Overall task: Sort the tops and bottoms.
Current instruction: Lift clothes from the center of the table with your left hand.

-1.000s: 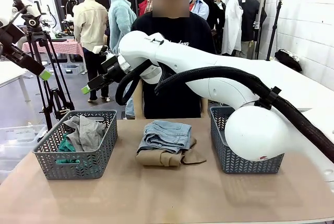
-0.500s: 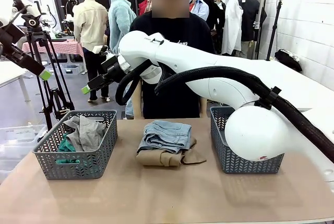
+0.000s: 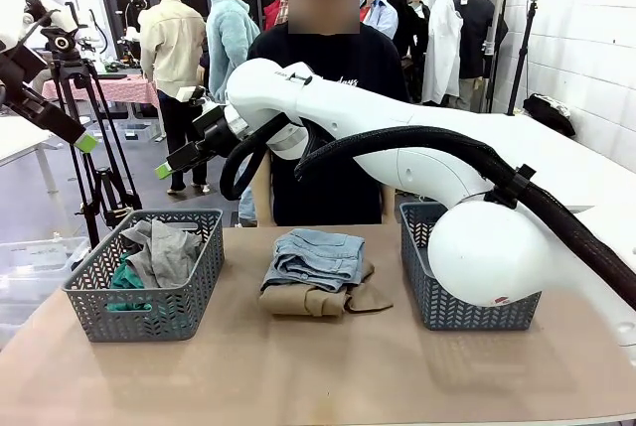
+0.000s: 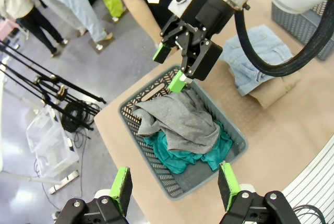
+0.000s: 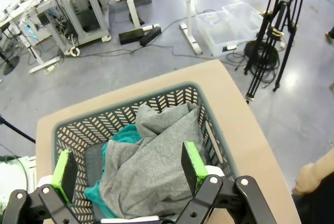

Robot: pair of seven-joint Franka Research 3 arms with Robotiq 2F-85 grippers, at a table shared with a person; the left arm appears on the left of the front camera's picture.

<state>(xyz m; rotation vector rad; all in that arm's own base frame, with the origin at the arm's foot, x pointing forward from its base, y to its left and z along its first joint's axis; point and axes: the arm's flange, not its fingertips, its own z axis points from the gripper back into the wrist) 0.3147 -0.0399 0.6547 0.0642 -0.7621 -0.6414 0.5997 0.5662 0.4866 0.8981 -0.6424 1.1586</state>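
Nothing has moved in the last second. The right pincer [image 4: 168, 68] hangs released above the left basket [image 3: 149, 307], and the left pincer [image 4: 175, 182] is spread and empty too. In the basket the grey top [image 4: 177, 122] covers the teal top [image 4: 177, 156]. Mid-counter [image 3: 298, 376], the denim bottoms [image 3: 318, 255] lie on the tan bottoms [image 3: 308, 299]. The arm blocks the person's shirt print, so it is unreadable.

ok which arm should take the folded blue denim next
Probably right: the right tool hangs open nearer the folded light blue denim than the left tool, and the second grey lattice basket sits on the right.
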